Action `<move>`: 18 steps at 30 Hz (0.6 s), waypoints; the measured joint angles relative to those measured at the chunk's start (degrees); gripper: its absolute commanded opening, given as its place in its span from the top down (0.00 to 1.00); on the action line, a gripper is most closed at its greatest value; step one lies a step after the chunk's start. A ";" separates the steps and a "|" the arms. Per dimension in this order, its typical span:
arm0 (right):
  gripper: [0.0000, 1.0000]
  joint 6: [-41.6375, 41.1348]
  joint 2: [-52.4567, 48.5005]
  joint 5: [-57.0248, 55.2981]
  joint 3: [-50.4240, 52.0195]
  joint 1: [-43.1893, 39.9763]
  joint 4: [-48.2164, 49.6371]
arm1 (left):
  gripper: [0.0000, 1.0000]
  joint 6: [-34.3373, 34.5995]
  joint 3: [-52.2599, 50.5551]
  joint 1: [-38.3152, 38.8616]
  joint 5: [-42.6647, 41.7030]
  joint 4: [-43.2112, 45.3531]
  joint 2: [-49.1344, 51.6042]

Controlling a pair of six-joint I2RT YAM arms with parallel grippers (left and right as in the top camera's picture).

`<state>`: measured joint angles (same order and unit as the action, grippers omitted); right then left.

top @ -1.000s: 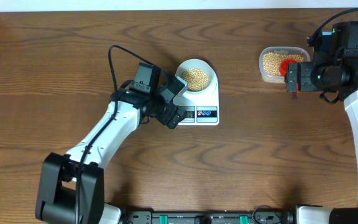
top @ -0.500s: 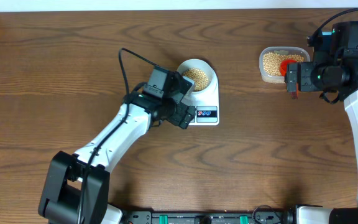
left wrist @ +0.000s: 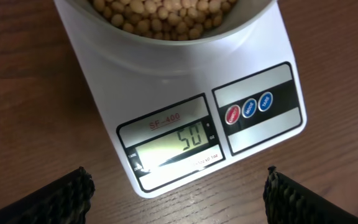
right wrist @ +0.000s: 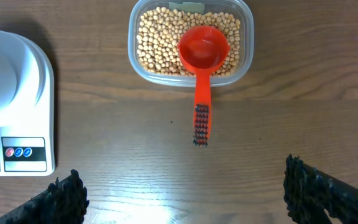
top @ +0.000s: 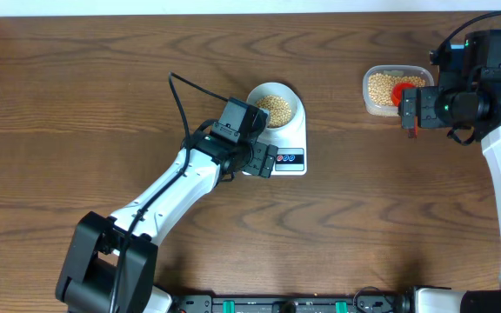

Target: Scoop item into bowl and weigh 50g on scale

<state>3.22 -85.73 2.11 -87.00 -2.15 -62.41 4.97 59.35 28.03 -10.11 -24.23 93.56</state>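
The pale bowl (top: 295, 96) stands on the white scale (top: 297, 136) and holds tan beans (top: 273, 108). In the left wrist view the scale's display (left wrist: 188, 138) reads 50, below the bowl's rim (left wrist: 166, 45) and its beans (left wrist: 157, 9). My left gripper (top: 261, 146) hovers over the scale's display end. It (left wrist: 179, 194) is open, with only the scale's edge and wood between its fingertips (left wrist: 73, 194). My right gripper (right wrist: 185, 194) is open and empty, hanging in front of the red scoop (right wrist: 202, 55). The scoop lies in the clear tub of beans (right wrist: 157, 43), handle pointing out.
The clear tub (top: 377, 89) with the red scoop (top: 401, 90) sits at the back right, beside my right gripper (top: 410, 110). The scale's edge (right wrist: 33, 87) shows at the left of the right wrist view. Bare brown wood surrounds both.
My left arm has shifted slightly right, keeping its gripper over the scale's display. The right arm, scoop and tub have not moved.
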 measured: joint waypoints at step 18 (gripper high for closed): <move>0.01 0.00 0.00 -0.02 0.00 0.00 0.00 | 0.10 1.07 0.00 0.00 1.51 0.66 0.00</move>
<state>3.22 -85.73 2.09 -87.00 -2.15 -62.41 6.04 59.35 28.03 -8.60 -23.57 93.56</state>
